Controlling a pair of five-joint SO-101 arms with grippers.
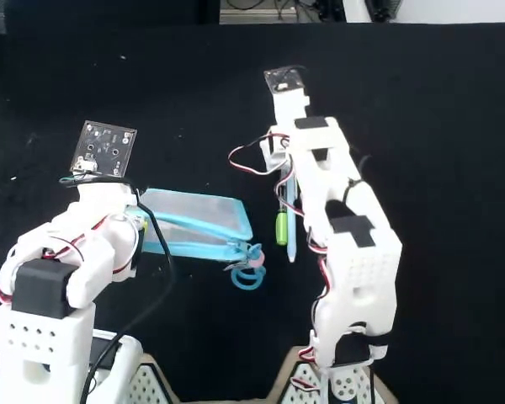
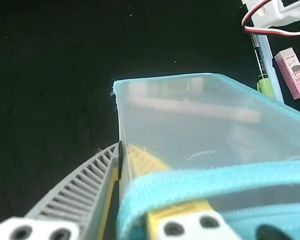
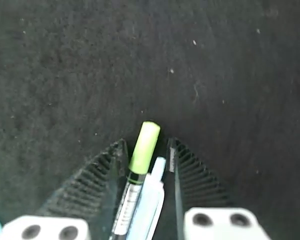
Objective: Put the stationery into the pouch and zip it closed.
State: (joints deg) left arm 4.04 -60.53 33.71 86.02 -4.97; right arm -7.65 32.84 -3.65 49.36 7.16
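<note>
The translucent mesh pouch with light-blue trim [image 2: 205, 125] lies on the black cloth table [image 1: 421, 126], with pale stick-shaped items blurred inside it. The left gripper [image 2: 121, 150] is clamped on its wall. The right gripper [image 3: 146, 150] is narrowly parted, straddling a green-capped pen [image 3: 144, 142] and a pale blue pen [image 3: 152, 192]. A pink eraser [image 2: 292, 72] lies nearby, its print illegible.

The translucent teal-edged pouch [image 1: 198, 220] lies open, with a green-capped pen [image 1: 281, 229], pale blue pen [image 1: 291, 242] and pink eraser [image 2: 292, 72] beside it.
</note>
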